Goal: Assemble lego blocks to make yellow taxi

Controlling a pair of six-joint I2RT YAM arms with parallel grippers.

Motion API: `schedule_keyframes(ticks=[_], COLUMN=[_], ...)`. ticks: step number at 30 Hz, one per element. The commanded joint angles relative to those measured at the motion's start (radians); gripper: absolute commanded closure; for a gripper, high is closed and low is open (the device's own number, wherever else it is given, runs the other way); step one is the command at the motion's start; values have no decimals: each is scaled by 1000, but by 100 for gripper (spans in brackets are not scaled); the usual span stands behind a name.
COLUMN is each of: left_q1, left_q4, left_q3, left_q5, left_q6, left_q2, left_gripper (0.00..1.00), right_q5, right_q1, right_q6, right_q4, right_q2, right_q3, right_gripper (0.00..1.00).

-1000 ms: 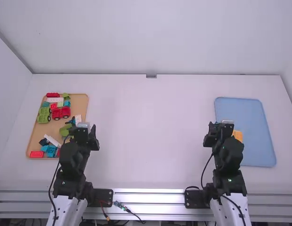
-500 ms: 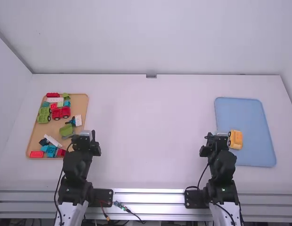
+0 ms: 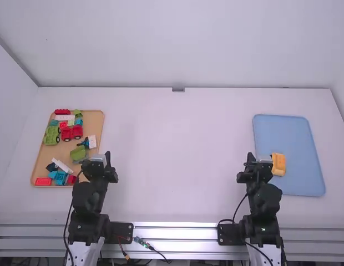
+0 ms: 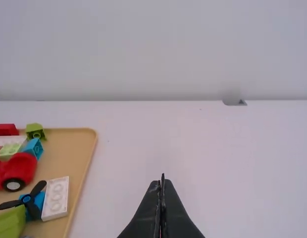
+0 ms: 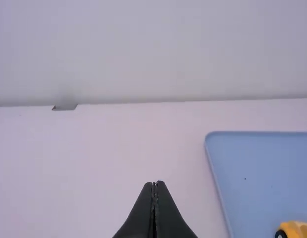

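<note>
Plain white back wall (image 3: pixel 172 44), well ahead of left gripper (image 3: pixel 99 165) and right gripper (image 3: pixel 254 168). White side panel (image 3: pixel 10 111) outward of the left one, grey seam along its top; pale panel (image 3: pixel 343 105) outward of the right. White flat-topped table (image 3: pixel 172 144) between. Small dark-grey fitting (image 3: pixel 178 89) at its far edge, ahead. Silver ribbed metal rail (image 3: pixel 175 233) behind both. Beneath that, dark, possibly floor. Light soft, even.

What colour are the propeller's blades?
The blades are black, around a blue middle; the left wrist view shows them best.
</note>
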Motion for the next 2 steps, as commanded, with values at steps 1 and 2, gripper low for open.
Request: schedule_keyframes(ticks=[1, 2], left_q1=[2, 2], left_q4=[-1, -1], left_q3=[-12, -12], left_q5=[-2, -2], left_q6=[7, 7], left_q2=[-8, -8], left_gripper=[100, 100], right_q5=[2, 2], right_q1=[3, 3], right_q6=[4, 4], right_q4=[-5, -5], right_q2=[-32, -33], right_q3=[-12, -12], right_gripper=[100, 100])
